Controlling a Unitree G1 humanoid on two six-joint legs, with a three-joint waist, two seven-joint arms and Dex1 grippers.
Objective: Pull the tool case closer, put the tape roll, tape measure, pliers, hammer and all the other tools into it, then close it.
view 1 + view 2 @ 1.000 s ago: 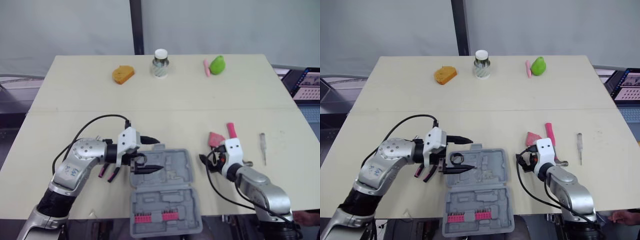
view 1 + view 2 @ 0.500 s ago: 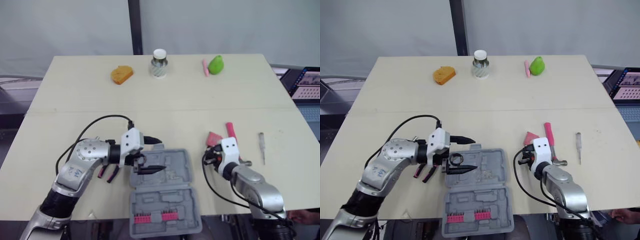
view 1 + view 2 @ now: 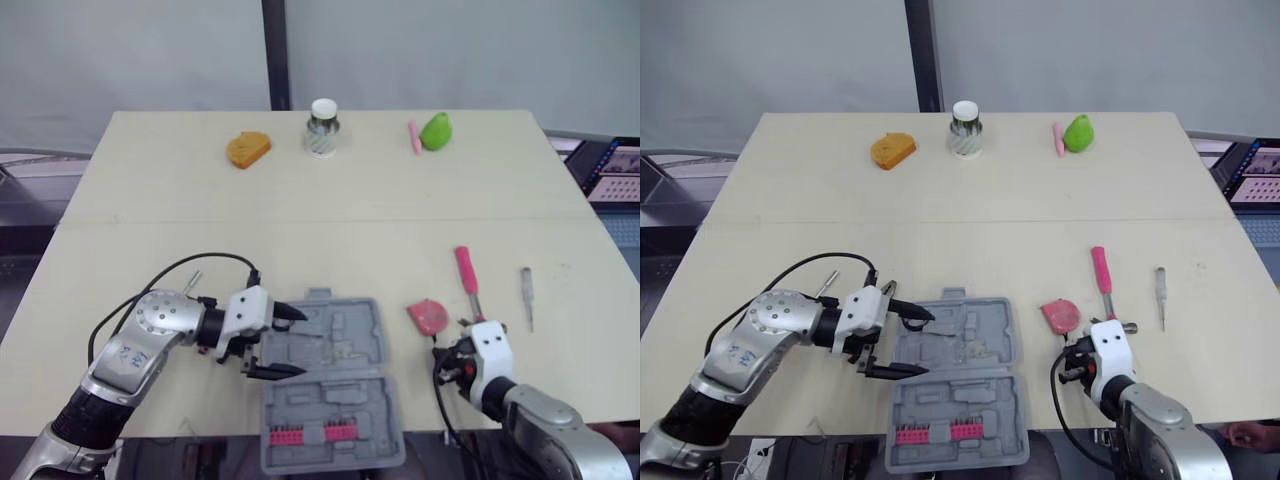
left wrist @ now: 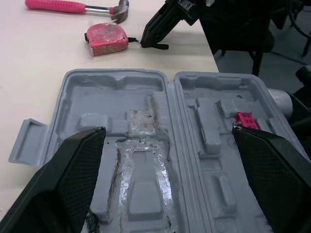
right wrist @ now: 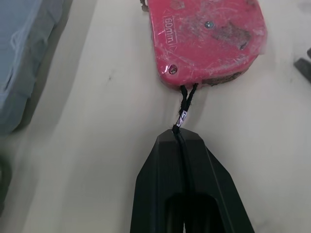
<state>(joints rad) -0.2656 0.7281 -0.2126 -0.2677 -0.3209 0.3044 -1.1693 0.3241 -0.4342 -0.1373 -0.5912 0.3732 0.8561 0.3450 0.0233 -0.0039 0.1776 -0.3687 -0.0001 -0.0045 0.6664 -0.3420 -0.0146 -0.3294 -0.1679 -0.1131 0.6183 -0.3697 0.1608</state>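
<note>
Right gripper: fingers pressed closed on the thin black wrist cord of the red plastic tape measure. The measure's body lies flat on the pale bench, between the case and the pink-handled claw hammer.

Left gripper: fingers spread wide, empty, poised at the left edge of the open grey moulded-plastic tool case.

Step, as judged: case near, loading begun, tape measure next. The moulded recesses look mostly unfilled.

Next move calls for lifting by the cord slowly, since the body will likely swing, then lowering it into a recess.
</note>
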